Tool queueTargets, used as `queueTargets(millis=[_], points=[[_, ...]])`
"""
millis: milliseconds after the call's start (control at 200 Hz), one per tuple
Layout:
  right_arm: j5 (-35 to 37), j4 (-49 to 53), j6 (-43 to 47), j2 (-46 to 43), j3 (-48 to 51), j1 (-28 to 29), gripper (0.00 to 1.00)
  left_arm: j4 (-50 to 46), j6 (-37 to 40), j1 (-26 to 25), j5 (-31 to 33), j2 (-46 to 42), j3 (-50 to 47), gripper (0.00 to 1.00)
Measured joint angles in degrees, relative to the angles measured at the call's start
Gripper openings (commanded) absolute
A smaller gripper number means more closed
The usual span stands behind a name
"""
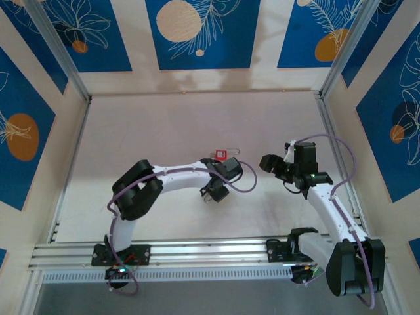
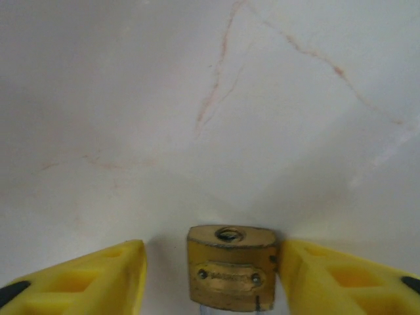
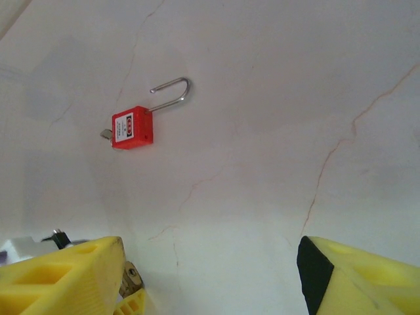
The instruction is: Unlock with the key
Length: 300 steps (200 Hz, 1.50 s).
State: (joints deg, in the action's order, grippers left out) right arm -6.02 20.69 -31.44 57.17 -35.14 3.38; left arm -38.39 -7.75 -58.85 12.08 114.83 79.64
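Padlock [image 3: 132,127] looked already sprung open on surface [image 3: 262,164]; left pincer [image 2: 213,248] sat parted around brass padlock, unclamped; right pincer [image 3: 211,243] gaped empty.

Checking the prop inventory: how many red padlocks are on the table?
1: the red padlock lies on the table just beyond the left arm, shackle open. Arms could hide others.

A pale table [image 1: 184,131] with faint reddish veins stands boxed in by cream walls [image 1: 264,39] carrying blue panels [image 1: 200,33] of white leaves and orange discs.
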Motion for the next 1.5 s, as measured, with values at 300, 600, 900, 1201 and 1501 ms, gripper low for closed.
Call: queueTargets(millis=[300,600,900,1201,1501], points=[[0.0,2.6,0.0,0.0,-2.1,0.0,0.72,1.3,0.8,0.2,0.4,-3.8,-5.1,0.70],[0.0,4.5,0.0,-1.2,-2.5,0.0,0.72,3.0,1.2,1.1,0.6,-5.6,-7.6,0.70],[0.3,6.7,0.0,-1.9,-3.1,0.0,0.72,2.2,1.7,6.4,0.4,-7.9,-10.3,0.69],[2.0,8.6,0.1,-1.9,-3.1,0.0,0.72,2.3,1.2,7.0,-2.7,-8.0,-10.6,0.68],[2.3,8.9,0.3,-1.9,-3.5,0.0,0.72,3.4,-1.6,5.7,-5.2,-10.1,-13.6,0.68]])
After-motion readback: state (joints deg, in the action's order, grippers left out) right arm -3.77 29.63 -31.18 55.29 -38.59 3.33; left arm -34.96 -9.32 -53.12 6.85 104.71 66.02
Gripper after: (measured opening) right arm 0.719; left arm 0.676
